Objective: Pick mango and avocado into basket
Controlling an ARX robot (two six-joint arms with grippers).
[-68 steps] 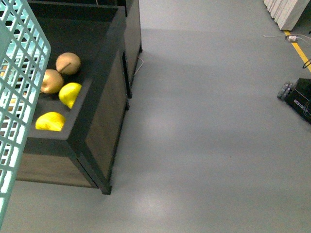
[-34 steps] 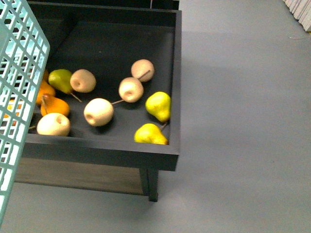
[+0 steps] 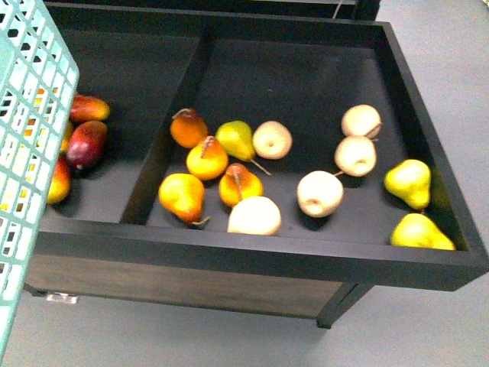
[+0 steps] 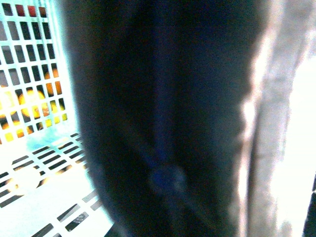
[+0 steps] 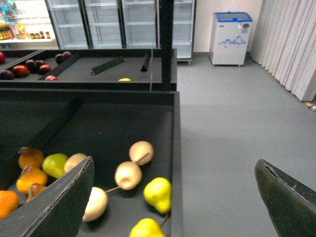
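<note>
Panning left has revealed four orange pears (image 3: 207,158), five pale fruits (image 3: 320,193); right fingers (image 5: 59,197) gape empty, left fingers unclear.

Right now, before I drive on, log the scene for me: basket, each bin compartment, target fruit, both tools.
basket: teal, front view's left edge
left compartment: red-blushed mangoes
right compartment: orange pears, pale round fruit, yellow-green pears
mango, avocado: only mango spotted
right tool: open, empty
left tool: view too blurred to tell
</note>
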